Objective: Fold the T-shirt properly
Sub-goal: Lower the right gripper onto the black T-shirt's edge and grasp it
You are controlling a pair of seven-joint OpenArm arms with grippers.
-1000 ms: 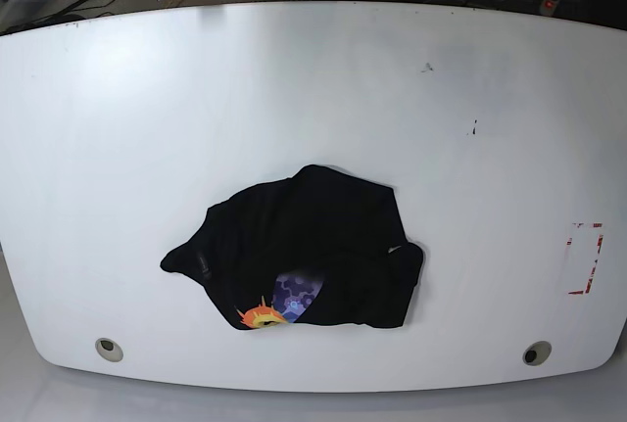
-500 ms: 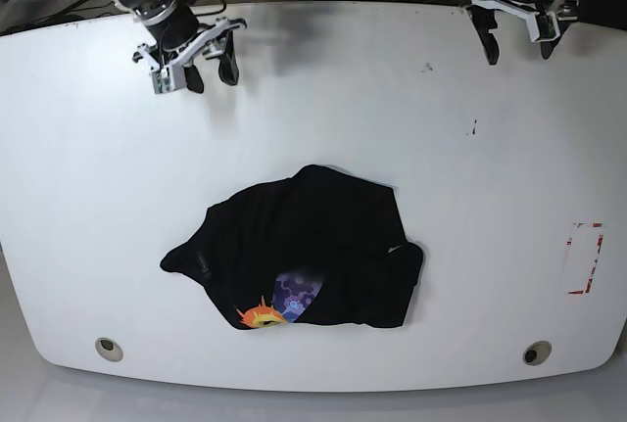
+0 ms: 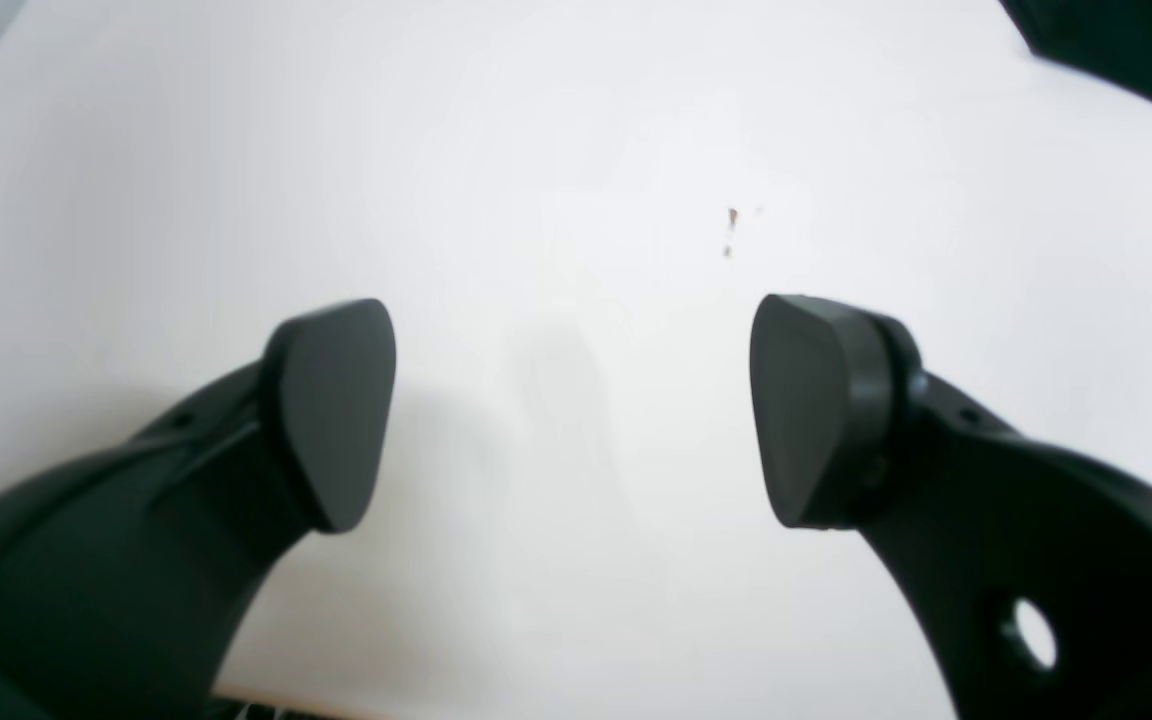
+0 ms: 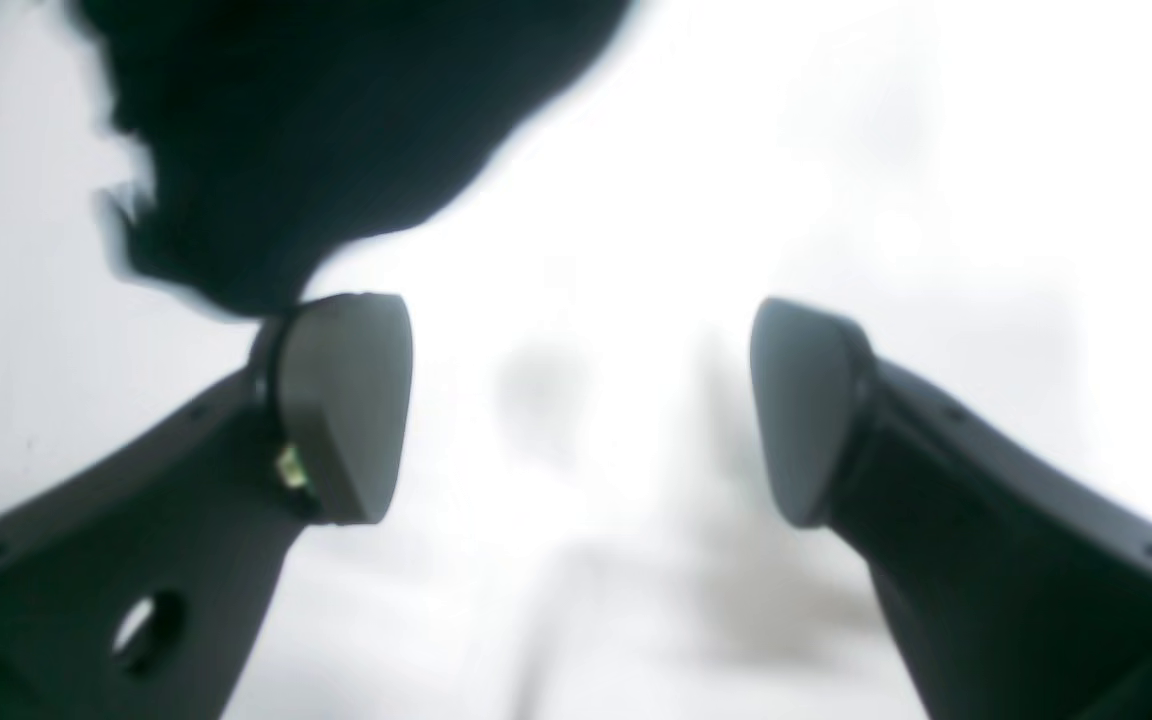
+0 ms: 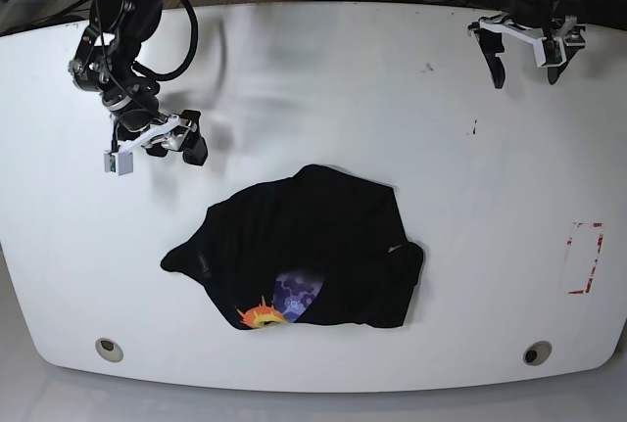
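Black T-shirt (image 5: 309,251) crumpled; right gripper (image 5: 157,143) near, left gripper (image 5: 524,50) apart, both agape.

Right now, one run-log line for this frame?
T-shirt: crumpled heap on table, unfolded | left claw: open, empty, far from cloth | right claw: open, empty, near heap | contact: none

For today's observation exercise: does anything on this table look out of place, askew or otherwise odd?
Yes. The T-shirt lies crumpled in a heap near the table's front edge, its print only partly showing at the bottom. Both grippers, left and right, are open and clear of it.
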